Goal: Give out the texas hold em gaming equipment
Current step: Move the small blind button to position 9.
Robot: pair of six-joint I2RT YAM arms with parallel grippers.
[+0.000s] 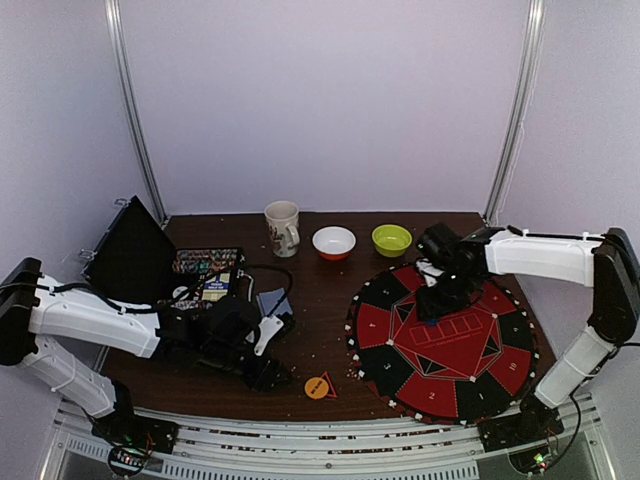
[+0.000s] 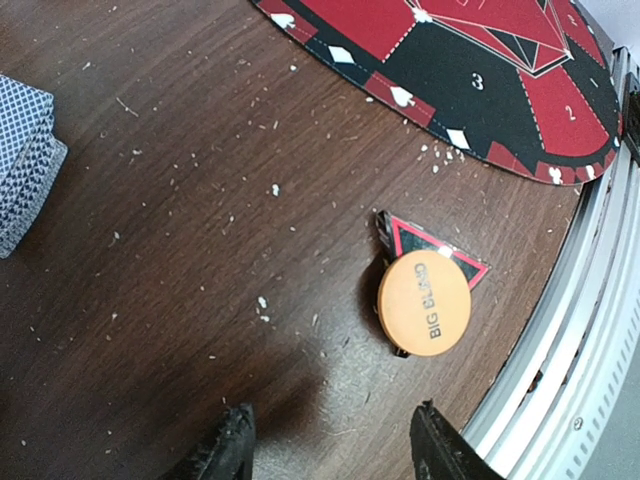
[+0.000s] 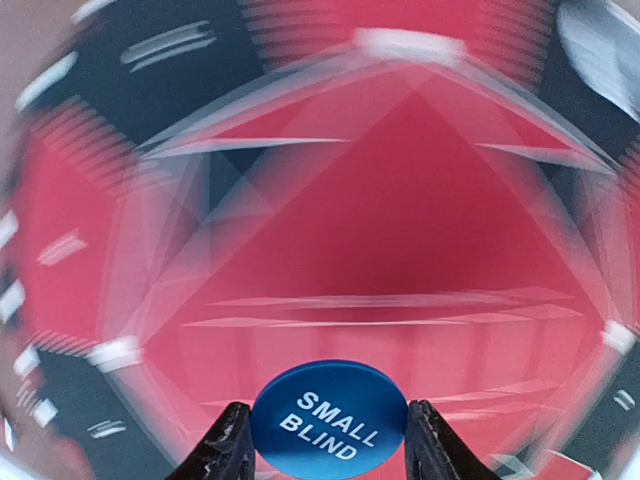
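– While our right tool is clamped on the blue disc, where should we set it down?
– On the mat, we'd judge; we hang over its red middle. We should lower it flat, part the fingers only once the disc touches, then lift straight up so it doesn't skid.
– How does it look?
– Round, flat and bright blue, with SMALL BLIND in white. We pinch it by its edges, face up. The mat behind it is blurred in the wrist view.
– And our left tool?
– Fingers apart, nothing between them, over bare bench. Just ahead lies the orange disc, marked BIG BLIND. It rests partly on a black triangle marker edged red, near the mat's rim.
– We'd need to catch that disc by its edge without dragging the triangle.
– Agreed. The cards sit stacked well off to one side.
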